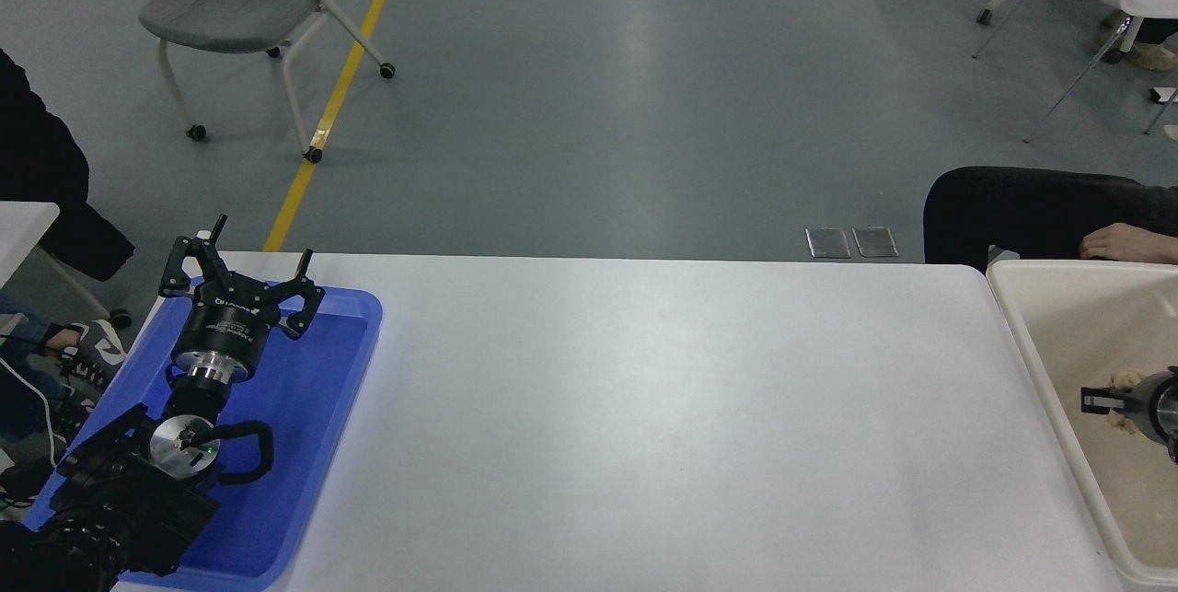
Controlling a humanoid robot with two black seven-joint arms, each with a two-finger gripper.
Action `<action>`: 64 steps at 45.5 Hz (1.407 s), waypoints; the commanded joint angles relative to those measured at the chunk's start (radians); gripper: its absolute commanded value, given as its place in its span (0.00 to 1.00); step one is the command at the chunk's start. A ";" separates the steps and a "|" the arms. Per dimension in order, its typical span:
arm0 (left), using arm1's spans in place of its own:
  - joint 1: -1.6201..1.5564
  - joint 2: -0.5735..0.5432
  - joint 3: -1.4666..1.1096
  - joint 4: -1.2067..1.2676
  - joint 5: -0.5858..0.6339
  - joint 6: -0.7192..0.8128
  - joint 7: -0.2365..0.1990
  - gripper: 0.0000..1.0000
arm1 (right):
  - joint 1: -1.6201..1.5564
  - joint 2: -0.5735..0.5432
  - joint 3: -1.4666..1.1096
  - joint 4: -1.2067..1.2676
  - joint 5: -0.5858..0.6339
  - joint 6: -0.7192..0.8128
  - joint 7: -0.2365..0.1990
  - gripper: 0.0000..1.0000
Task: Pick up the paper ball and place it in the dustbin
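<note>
Reaching in from the 3 o'clock edge, the right tool [1095, 400] hangs over the inside of the dustbin [1012, 316], only its tip and a silver collar in view. Tan, crumpled paper shows just above and below that tip: the paper ball [1124, 381], seemingly at the fingers, though whether they are clamped on it or parted around it I cannot tell, since most of the tool is cut off by the frame edge.

As a judgement, the wad is very light and soft; it will crush under any squeeze without being harmed, and its creases give rough purchase, so it should not slip. Taking it across its widest part suits it best. Being so light, it may cling to a finger on letting go instead of dropping cleanly, so a wide opening over the tub's middle would be wise.

Beyond the tub, at 2 o'clock, a person's hand [1127, 243] rests near the dustbin's far rim, on a dark trouser leg. The white tabletop [644, 408] stretches toward 9 o'clock, where the left tool [241, 284] is parked, its fingers spread wide and holding nothing, above a blue tray [313, 408].
</note>
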 commanded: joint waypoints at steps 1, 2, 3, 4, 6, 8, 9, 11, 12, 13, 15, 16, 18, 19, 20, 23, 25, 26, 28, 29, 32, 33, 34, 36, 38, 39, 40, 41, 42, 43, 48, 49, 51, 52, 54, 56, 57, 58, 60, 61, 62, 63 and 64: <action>0.000 0.000 0.000 -0.002 0.000 0.000 0.000 1.00 | -0.009 0.008 0.031 -0.007 0.005 -0.003 0.000 0.97; 0.000 0.000 0.000 -0.002 0.000 0.000 0.000 1.00 | -0.009 0.008 0.033 -0.007 0.005 -0.003 -0.002 0.99; 0.000 -0.001 0.000 0.001 0.000 0.000 0.000 1.00 | -0.009 0.008 0.033 -0.007 0.005 -0.003 -0.002 0.99; 0.000 -0.001 0.000 -0.002 0.000 0.000 0.000 1.00 | -0.009 0.008 0.033 -0.009 0.005 -0.003 0.000 0.99; 0.000 0.000 0.000 0.001 0.000 0.000 0.000 1.00 | -0.007 0.008 0.036 -0.007 0.005 -0.001 0.000 0.99; 0.000 -0.001 0.000 0.001 0.000 0.000 0.000 1.00 | -0.007 0.007 0.037 -0.007 0.005 -0.001 0.000 1.00; 0.000 -0.001 0.000 -0.002 0.000 0.000 0.000 1.00 | -0.006 0.007 0.039 -0.007 0.005 -0.001 0.000 1.00; 0.000 -0.001 0.000 0.001 0.000 0.000 0.000 1.00 | -0.006 0.005 0.042 -0.007 0.005 -0.001 0.000 1.00; 0.000 -0.001 0.000 -0.002 0.000 0.000 0.000 1.00 | -0.006 0.005 0.042 -0.007 0.005 -0.001 0.000 1.00; 0.000 0.000 0.000 0.001 0.000 0.000 0.000 1.00 | -0.006 0.005 0.043 -0.007 0.005 -0.001 0.000 1.00; 0.000 -0.001 0.000 0.001 0.000 0.000 0.000 1.00 | -0.004 0.005 0.046 -0.004 0.006 -0.001 0.001 1.00; 0.000 -0.001 0.000 0.001 0.000 0.000 0.000 1.00 | -0.003 0.005 0.052 -0.003 0.008 0.000 0.001 1.00; 0.000 -0.001 0.000 -0.002 0.000 0.000 0.000 1.00 | 0.000 0.007 0.065 -0.001 0.012 0.000 0.003 1.00; 0.000 0.000 0.000 -0.002 0.000 0.000 0.000 1.00 | 0.000 0.007 0.071 -0.001 0.015 0.000 0.003 1.00; 0.000 0.000 0.000 -0.002 0.000 0.000 0.001 1.00 | 0.002 0.007 0.077 0.000 0.022 0.000 0.003 1.00; 0.000 0.000 0.000 -0.002 0.000 0.000 0.002 1.00 | 0.011 0.007 0.095 0.017 0.038 0.002 0.004 1.00; 0.000 -0.001 0.000 0.001 0.000 0.000 0.002 1.00 | 0.025 0.004 0.114 0.022 0.060 0.002 0.004 1.00; 0.000 0.000 0.000 -0.002 0.000 0.000 0.002 1.00 | 0.028 0.002 0.124 0.023 0.077 0.002 0.004 1.00; 0.000 -0.001 0.000 0.001 0.000 0.000 0.002 1.00 | 0.034 0.002 0.147 0.023 0.110 0.003 0.004 1.00; 0.000 0.000 0.000 0.001 0.000 0.000 0.002 1.00 | 0.036 0.001 0.161 0.023 0.132 0.003 0.004 1.00; 0.000 0.000 0.000 0.001 0.000 0.000 0.000 1.00 | 0.040 -0.001 0.201 0.025 0.198 0.003 0.004 1.00; 0.000 0.000 0.000 0.001 0.000 0.000 0.001 1.00 | 0.055 0.001 0.224 0.028 0.227 0.003 0.004 1.00; 0.000 0.000 0.000 0.001 0.000 0.000 0.002 1.00 | 0.071 -0.001 0.238 0.034 0.242 0.003 0.004 1.00; 0.000 0.000 0.000 0.001 0.000 0.000 0.000 1.00 | 0.098 -0.002 0.267 0.045 0.268 0.003 0.004 1.00; 0.000 0.000 0.000 0.001 0.000 0.000 0.000 1.00 | 0.123 -0.007 0.322 0.056 0.302 0.003 0.004 1.00; 0.000 0.000 0.001 0.001 0.000 0.000 0.001 1.00 | 0.126 -0.011 0.344 0.057 0.313 0.003 0.004 1.00; 0.000 0.000 0.000 0.001 0.000 0.000 0.000 1.00 | 0.129 -0.013 0.368 0.057 0.322 0.003 0.004 1.00; 0.001 0.000 0.001 0.001 0.000 0.000 0.000 1.00 | 0.134 -0.015 0.394 0.059 0.331 0.003 0.004 1.00; 0.001 0.000 0.000 0.001 0.000 0.000 0.000 1.00 | 0.138 -0.015 0.419 0.059 0.339 0.003 0.004 1.00; 0.001 0.000 0.001 0.001 0.000 0.000 0.001 1.00 | 0.140 -0.015 0.445 0.060 0.344 0.005 0.004 1.00; 0.001 0.000 0.001 0.001 0.000 0.000 0.002 1.00 | 0.141 -0.018 0.595 0.108 0.353 0.003 0.004 1.00; 0.001 0.000 0.001 0.001 0.000 0.000 0.002 1.00 | 0.140 -0.019 0.630 0.127 0.353 0.003 0.004 1.00; 0.001 0.000 0.001 -0.002 0.000 0.000 0.002 1.00 | 0.135 -0.033 0.701 0.169 0.353 0.003 0.004 1.00; 0.001 0.000 0.001 -0.002 0.000 0.000 0.002 1.00 | 0.134 -0.041 0.735 0.187 0.353 0.003 0.004 1.00; 0.001 0.000 0.001 0.001 0.000 0.000 0.002 1.00 | 0.131 -0.051 0.801 0.229 0.353 0.005 0.004 1.00; 0.001 0.000 0.001 0.001 0.000 0.000 0.002 1.00 | 0.123 -0.054 0.859 0.270 0.353 0.005 0.004 1.00; 0.001 0.000 0.001 0.001 0.000 0.000 0.002 1.00 | 0.119 -0.056 0.885 0.286 0.353 0.006 0.004 1.00; 0.001 0.000 0.000 0.001 0.000 0.000 0.002 1.00 | 0.114 -0.056 0.910 0.299 0.353 0.006 0.004 1.00; 0.001 0.000 0.000 0.001 0.000 0.000 0.002 1.00 | 0.106 -0.056 0.962 0.327 0.354 0.009 0.004 1.00; 0.001 0.000 0.000 0.001 0.000 0.000 0.002 1.00 | 0.103 -0.056 0.988 0.342 0.356 0.012 0.004 1.00; 0.001 0.000 0.001 -0.002 0.000 0.000 0.002 1.00 | 0.096 -0.056 1.011 0.355 0.361 0.014 0.004 1.00; 0.001 0.000 0.000 -0.002 0.000 0.000 0.002 1.00 | 0.088 -0.056 1.034 0.368 0.368 0.014 0.004 1.00; 0.001 0.000 0.000 -0.002 0.000 0.000 0.002 1.00 | 0.082 -0.056 1.057 0.384 0.376 0.017 0.004 1.00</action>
